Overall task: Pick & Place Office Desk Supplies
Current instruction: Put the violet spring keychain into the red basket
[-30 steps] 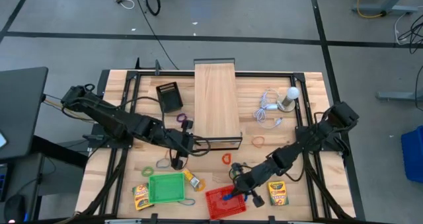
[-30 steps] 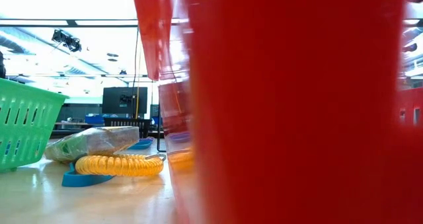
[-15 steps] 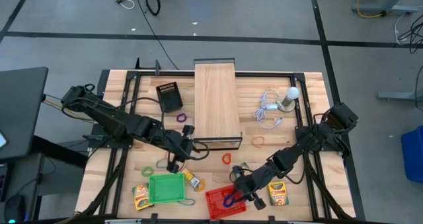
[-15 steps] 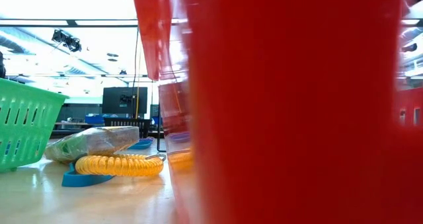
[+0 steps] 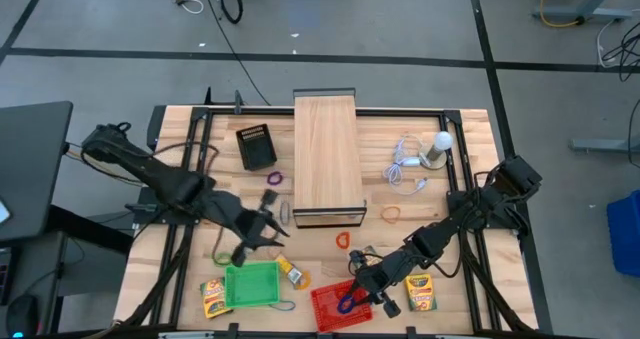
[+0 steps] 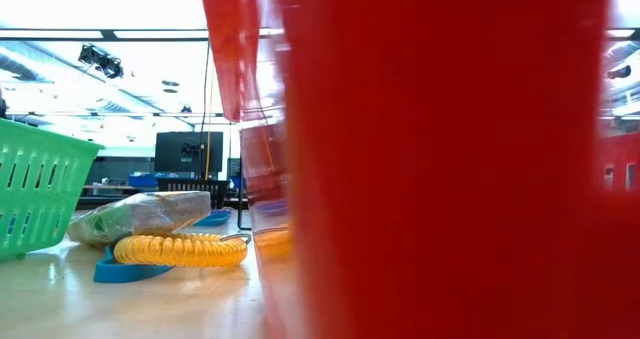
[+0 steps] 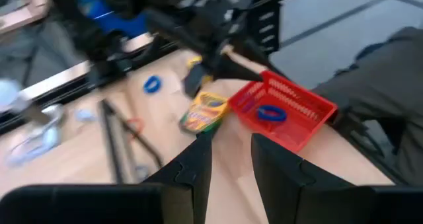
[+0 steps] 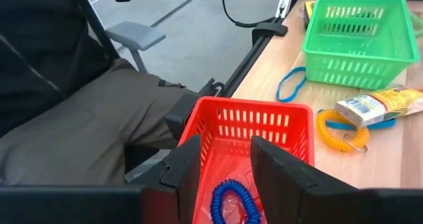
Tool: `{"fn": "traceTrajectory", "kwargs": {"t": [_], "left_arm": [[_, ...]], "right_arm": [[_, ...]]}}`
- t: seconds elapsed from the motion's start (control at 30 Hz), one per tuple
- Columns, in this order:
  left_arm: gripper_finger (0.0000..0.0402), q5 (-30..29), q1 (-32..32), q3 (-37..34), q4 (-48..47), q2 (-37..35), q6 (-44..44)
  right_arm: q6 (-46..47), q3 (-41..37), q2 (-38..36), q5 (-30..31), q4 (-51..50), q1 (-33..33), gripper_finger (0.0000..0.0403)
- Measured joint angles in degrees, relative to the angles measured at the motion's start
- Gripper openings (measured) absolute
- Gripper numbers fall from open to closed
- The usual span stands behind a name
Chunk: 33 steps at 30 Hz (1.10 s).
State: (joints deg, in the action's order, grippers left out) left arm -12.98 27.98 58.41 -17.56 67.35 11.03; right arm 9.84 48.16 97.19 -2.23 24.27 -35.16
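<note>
My right gripper (image 8: 225, 168) hangs open over the red basket (image 8: 291, 115), blue loop (image 8: 231, 204) lying inside; I should lift straight up, clear of the rim, before seeking another loop

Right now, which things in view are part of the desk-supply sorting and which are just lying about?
Job:
- blue loop in red basket
- green basket
- crayon boxes
- orange loop
- purple loop

Lying about:
- wooden box
- white bulb with cable
</note>
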Motion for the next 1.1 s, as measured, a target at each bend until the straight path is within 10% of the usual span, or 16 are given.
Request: {"fn": "traceTrajectory", "kwargs": {"t": [0.5, 1.1], "left_arm": [[0.0115, -24.4, -0.8, -43.7, 25.5, -29.9, -20.2], [0.0115, -11.7, -17.2, -46.5, 25.6, -8.1, -35.3]], "right_arm": [[-3.4, 0.0, -0.1, 0.9, 2.3, 1.1, 0.0137], [-13.5, 0.0, -5.1, 4.1, 5.1, 1.4, 0.0137]]}}
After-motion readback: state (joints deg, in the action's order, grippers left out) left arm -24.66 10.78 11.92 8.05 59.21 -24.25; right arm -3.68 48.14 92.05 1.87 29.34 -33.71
